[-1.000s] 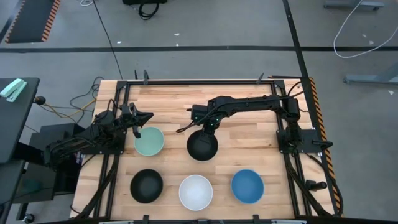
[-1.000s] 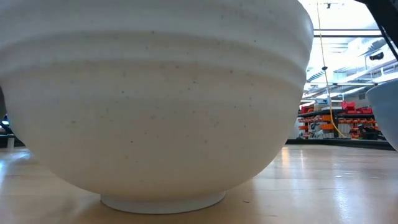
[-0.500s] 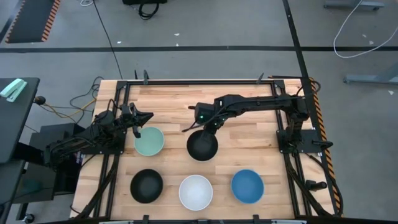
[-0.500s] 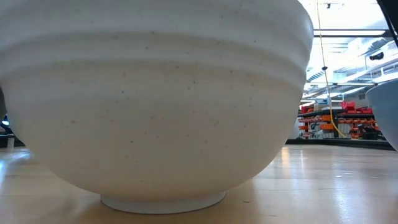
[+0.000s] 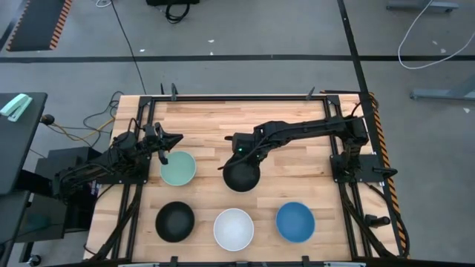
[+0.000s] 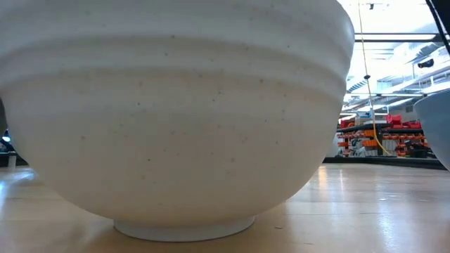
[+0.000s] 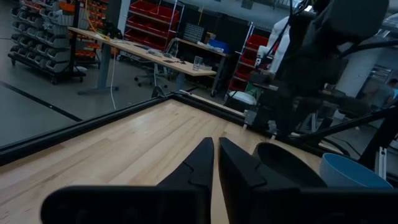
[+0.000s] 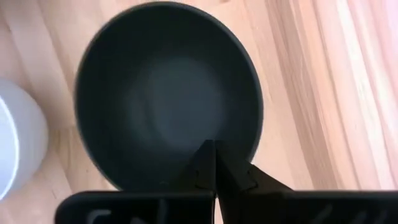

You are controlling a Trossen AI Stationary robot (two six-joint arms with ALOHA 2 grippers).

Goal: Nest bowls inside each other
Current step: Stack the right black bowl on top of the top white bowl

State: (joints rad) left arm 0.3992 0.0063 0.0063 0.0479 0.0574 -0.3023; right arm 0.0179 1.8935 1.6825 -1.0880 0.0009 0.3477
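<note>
Five bowls stand on the wooden table [image 5: 297,119]. A mint green bowl [image 5: 178,169] and a black bowl [image 5: 242,180] are in the middle row. Another black bowl [image 5: 175,221], a white bowl [image 5: 234,228] and a blue bowl [image 5: 295,222] are in the near row. My right gripper [image 5: 243,156] is shut and points down over the middle black bowl [image 8: 161,93], just inside its far rim. My left gripper [image 5: 164,153] is shut beside the mint bowl's far left rim, with nothing between its fingers [image 7: 205,163]. My right gripper comes from above with its shut fingers [image 8: 205,163] over the black bowl's inner wall [image 8: 186,158], close to the far rim. The fingers hide the spot, so I cannot tell whether they touch it. The bowl stands upright on the table.
Black frame rails [image 5: 237,96] run around the table. The far strip of the table is bare wood. In the low view the white bowl [image 6: 176,119] fills most of the picture, and the blue bowl's edge [image 6: 437,126] shows on the right.
My right gripper has moved a little toward the table's near edge, from just beyond the black bowl's far rim to over its far rim.
</note>
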